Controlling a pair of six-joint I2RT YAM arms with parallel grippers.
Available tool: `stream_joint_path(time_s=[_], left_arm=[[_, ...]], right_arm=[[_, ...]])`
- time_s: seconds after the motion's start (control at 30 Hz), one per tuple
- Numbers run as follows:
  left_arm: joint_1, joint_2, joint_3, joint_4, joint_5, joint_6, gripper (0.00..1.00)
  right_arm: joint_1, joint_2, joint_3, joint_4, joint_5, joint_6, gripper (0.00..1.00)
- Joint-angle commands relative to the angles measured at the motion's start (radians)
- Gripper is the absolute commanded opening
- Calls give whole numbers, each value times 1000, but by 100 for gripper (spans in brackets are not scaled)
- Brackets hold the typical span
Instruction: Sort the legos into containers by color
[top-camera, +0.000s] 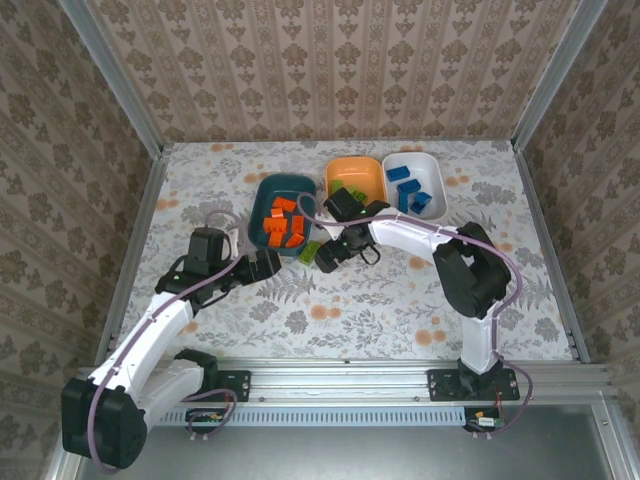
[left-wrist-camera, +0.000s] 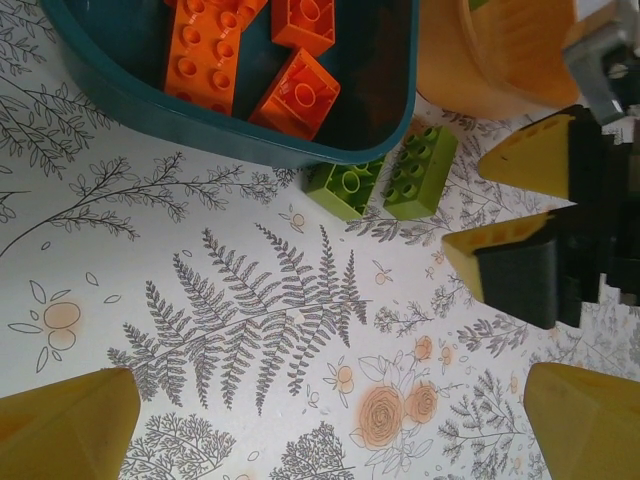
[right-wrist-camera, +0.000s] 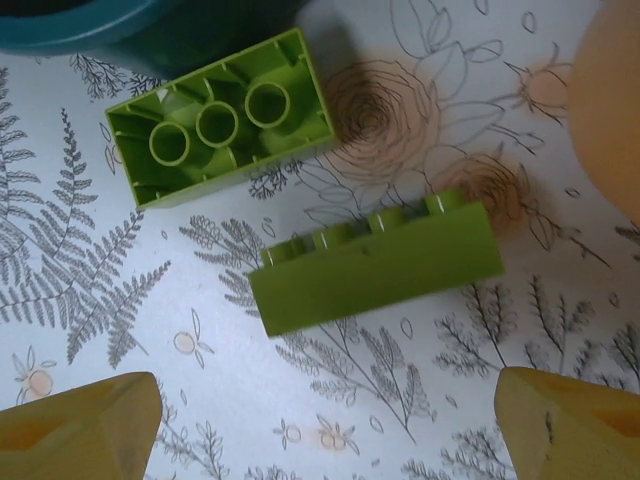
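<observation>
Green legos (right-wrist-camera: 220, 120), two, lie mid-frame just beside the teal bin (right-wrist-camera: 90, 25); right gripper (right-wrist-camera: 325, 430) hovers above, fingers apart and empty, and should square onto the lower brick's (right-wrist-camera: 375, 265) long sides before closing.

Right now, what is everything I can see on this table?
teal bin: one, dark teal, left of the bins
orange bricks: about six, orange, in the teal bin
orange bin: one, orange, middle
white bin: one, white, right
blue bricks: about four, blue, in the white bin
green bricks: two, light green, on the table by the teal bin
left gripper: open, near the teal bin
right gripper: open, over the green bricks
</observation>
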Motion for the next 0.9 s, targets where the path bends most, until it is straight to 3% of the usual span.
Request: stream_joint_path(time_s=[0.0,0.43,0.87], left_arm=[[2,-13,2,-21,-9,12,100],[10,-2,-3,-23,-9,25,100],[11,-2,-4,-15,-3,15,100]], right_arm=[[4,45,59,-1,39,-22,89],[8,157,145,-34,81,-28,87],[9,126,103,-19,70,10,62]])
